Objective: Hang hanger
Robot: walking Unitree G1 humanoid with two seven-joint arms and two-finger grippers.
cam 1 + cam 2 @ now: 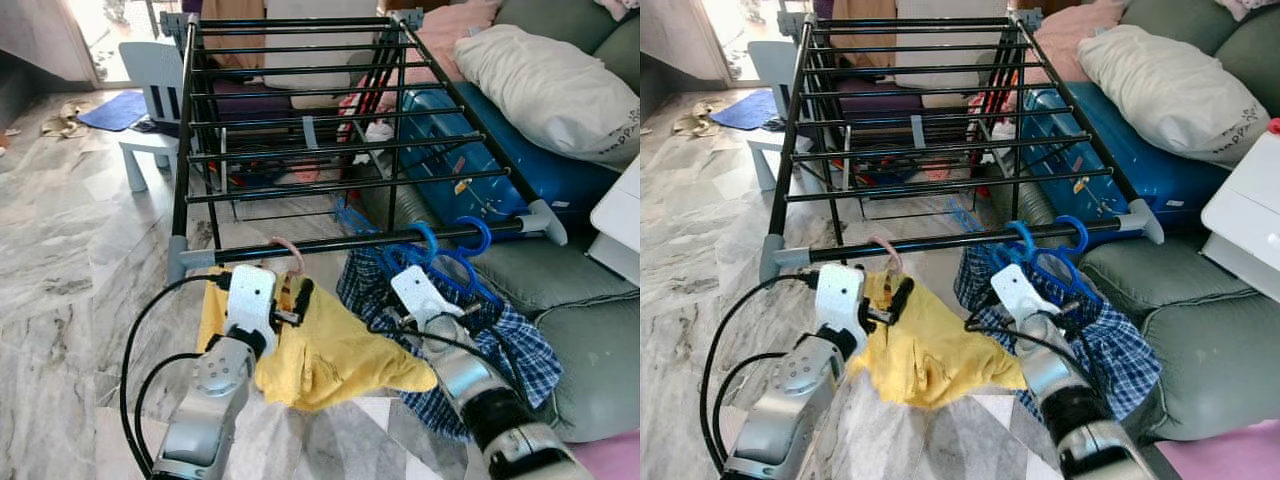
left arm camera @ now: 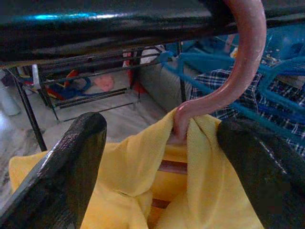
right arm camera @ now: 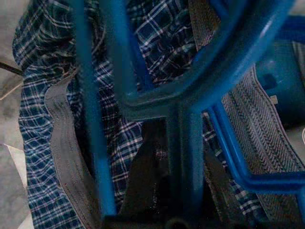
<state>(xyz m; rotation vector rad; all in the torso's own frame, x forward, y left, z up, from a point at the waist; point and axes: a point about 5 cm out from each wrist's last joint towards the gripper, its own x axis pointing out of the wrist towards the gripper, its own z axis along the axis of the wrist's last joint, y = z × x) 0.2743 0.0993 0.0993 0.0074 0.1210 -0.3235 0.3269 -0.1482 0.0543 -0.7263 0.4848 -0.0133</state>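
Observation:
A pink hanger (image 2: 238,71) carrying a yellow garment (image 1: 330,350) has its hook (image 1: 291,250) over the front rail (image 1: 340,244) of the black drying rack. My left gripper (image 2: 167,162) is open just below the rail, one finger on each side of the hanger's neck. To the right, blue hangers (image 1: 455,250) with a blue plaid shirt (image 1: 520,340) hang on the same rail. My right gripper (image 1: 425,272) is shut on the stem of one blue hanger (image 3: 183,133).
A blue suitcase (image 1: 500,150) and a white pillow (image 1: 560,85) lie behind the rack on the right, on a grey-green sofa (image 1: 590,340). A white child's chair (image 1: 150,90) and a blue mat (image 1: 115,110) are at the far left on marble floor.

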